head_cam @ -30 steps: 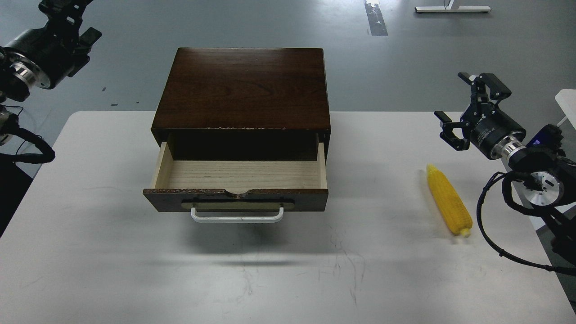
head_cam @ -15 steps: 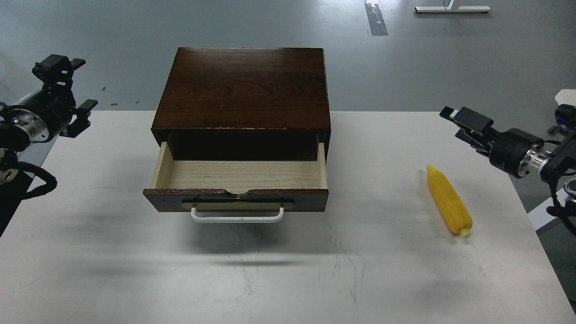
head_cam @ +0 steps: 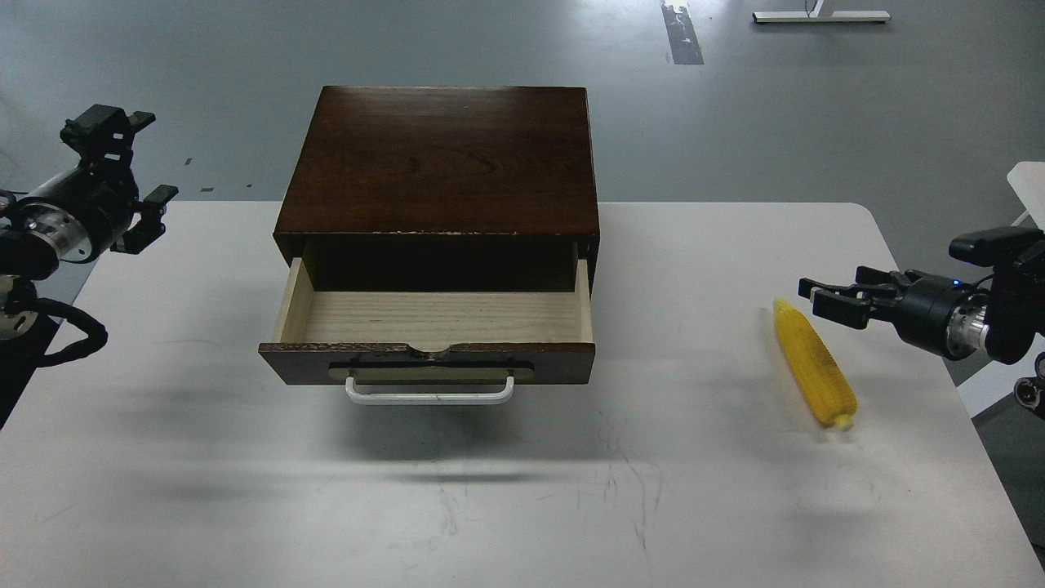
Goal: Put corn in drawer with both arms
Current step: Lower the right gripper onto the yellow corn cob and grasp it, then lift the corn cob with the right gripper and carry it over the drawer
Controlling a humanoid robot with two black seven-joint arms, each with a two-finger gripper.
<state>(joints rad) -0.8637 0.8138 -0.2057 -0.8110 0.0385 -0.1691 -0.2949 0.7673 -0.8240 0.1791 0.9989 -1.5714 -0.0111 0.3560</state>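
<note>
While both hands gape empty, right hand [head_cam: 826, 299] nears the ribbed, tapered yellow corn [head_cam: 815, 363]; left hand [head_cam: 131, 175] far.

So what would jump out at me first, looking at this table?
Probably the dark wooden box at the table's middle, its drawer pulled open and empty. Then the bright yellow corn lying far to its right, with the right end effector hovering just beside its upper tip.

Black left arm [head_cam: 49, 229] with silver wrist ring; right arm [head_cam: 971, 314] alike; black cables.
</note>
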